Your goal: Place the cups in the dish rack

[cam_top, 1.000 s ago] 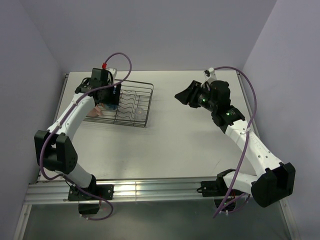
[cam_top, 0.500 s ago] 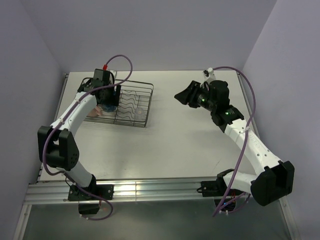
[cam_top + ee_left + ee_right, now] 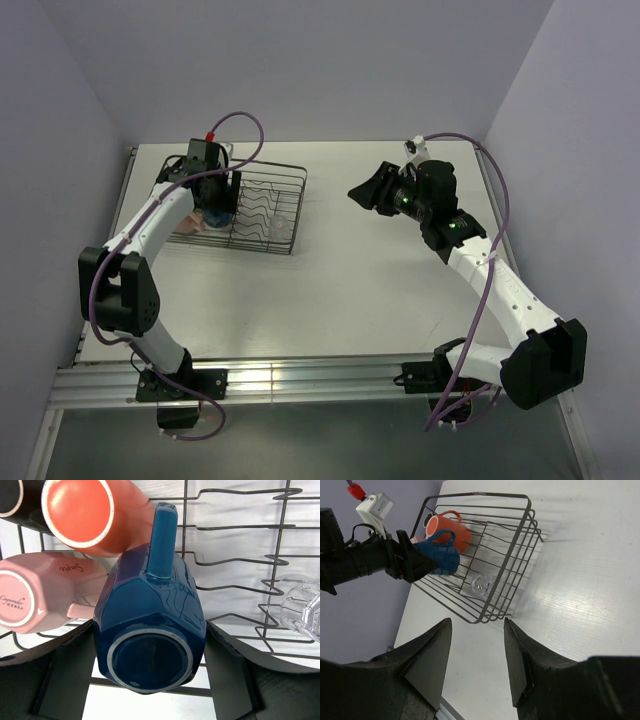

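The blue cup [image 3: 150, 615] lies on its side, base toward the left wrist camera, with my left gripper [image 3: 150, 645] shut on its body just over the left part of the dish rack [image 3: 285, 180]. Inside the rack lie the orange cup [image 3: 95, 515], the pink cup [image 3: 40, 597], the dark brown cup [image 3: 10, 500] and the clear glass tumbler [image 3: 300, 607]. The right wrist view shows the blue cup [image 3: 440, 557] beside the orange cup [image 3: 447, 532], and the tumbler [image 3: 481, 585] near the rack's near end. My right gripper [image 3: 358, 192] hangs open and empty to the right of the rack.
The rack's upright wire dividers [image 3: 184, 510] run between the mugs and the tumbler. Pale tabletop [image 3: 380, 280] stretches right of the rack and toward the arm bases. Purple walls close in the left, back and right sides.
The left arm's elbow has drifted slightly right while its gripper stays over the rack with the blue cup. The right arm has barely moved.
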{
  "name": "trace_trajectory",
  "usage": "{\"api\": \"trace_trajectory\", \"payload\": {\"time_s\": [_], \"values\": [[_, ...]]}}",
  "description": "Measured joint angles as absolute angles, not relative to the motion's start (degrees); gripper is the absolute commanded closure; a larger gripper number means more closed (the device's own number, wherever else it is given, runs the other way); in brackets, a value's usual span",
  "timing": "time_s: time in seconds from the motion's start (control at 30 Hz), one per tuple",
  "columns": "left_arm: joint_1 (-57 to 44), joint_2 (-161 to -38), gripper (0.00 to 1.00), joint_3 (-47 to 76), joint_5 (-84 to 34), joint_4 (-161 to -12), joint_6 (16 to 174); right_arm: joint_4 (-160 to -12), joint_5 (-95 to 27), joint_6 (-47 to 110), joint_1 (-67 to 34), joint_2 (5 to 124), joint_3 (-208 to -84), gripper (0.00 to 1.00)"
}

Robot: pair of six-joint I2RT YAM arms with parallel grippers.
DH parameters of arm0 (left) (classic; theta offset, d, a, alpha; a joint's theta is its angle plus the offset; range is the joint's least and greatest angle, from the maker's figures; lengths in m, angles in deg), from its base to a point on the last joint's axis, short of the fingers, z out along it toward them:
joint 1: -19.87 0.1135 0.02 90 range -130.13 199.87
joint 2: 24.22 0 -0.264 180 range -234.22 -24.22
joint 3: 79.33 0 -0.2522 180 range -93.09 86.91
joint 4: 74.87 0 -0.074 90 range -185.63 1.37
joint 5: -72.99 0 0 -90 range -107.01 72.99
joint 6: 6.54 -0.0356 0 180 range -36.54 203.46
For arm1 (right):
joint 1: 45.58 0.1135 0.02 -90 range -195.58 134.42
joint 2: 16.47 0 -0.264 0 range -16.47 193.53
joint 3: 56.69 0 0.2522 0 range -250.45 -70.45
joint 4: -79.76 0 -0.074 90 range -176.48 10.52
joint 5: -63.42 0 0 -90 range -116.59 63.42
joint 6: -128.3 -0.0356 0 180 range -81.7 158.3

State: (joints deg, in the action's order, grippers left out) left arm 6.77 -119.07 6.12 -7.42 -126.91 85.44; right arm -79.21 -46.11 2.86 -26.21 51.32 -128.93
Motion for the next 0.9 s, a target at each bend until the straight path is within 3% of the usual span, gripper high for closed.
{"api": "trace_trajectory", "payload": {"time_s": [0.9], "values": [[8.3, -125.3, 1.00, 5.1, -8.9, -127.5, 88.2, -79.2, -46.2, 3.1, -26.2, 52.5, -128.9, 0.46]]}}
